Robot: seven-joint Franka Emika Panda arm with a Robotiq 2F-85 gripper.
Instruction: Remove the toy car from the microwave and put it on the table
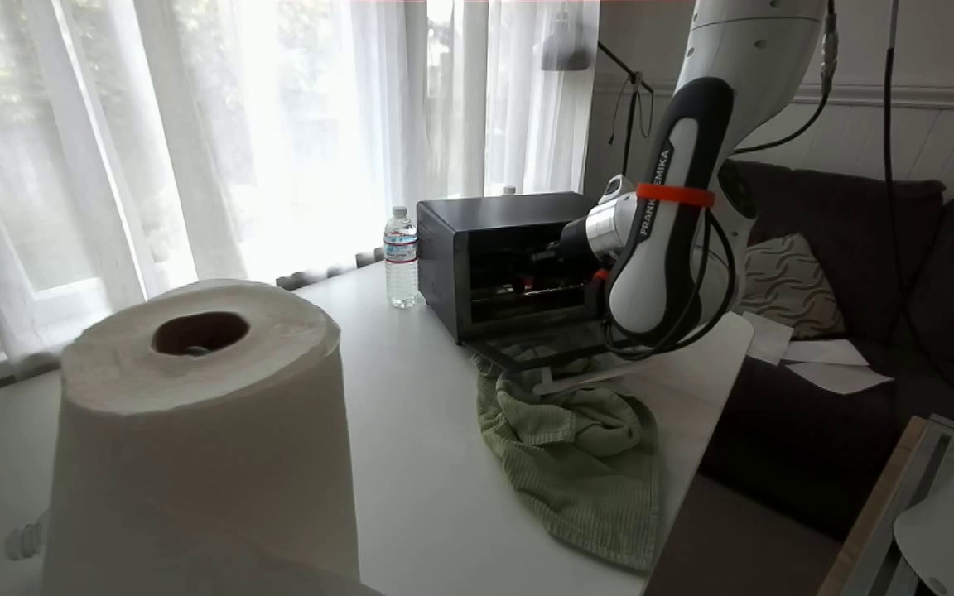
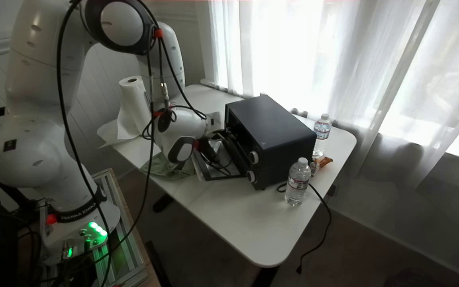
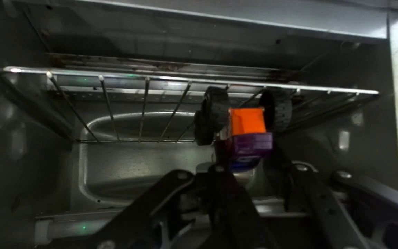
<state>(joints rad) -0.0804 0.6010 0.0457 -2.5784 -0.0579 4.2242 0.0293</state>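
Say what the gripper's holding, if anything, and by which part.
Can't tell: the gripper straddles the toy car at its purple body, but contact is too dark to see.

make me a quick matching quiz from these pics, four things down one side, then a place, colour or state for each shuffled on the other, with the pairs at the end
Things:
1. toy car
2. cloth
3. paper towel roll
4. oven

Places, colours, states:
a. white, with a hole in its top
b. dark and box-shaped
c. inside the oven
d. green and crumpled

Pairs: 1-c, 2-d, 3-a, 4-b
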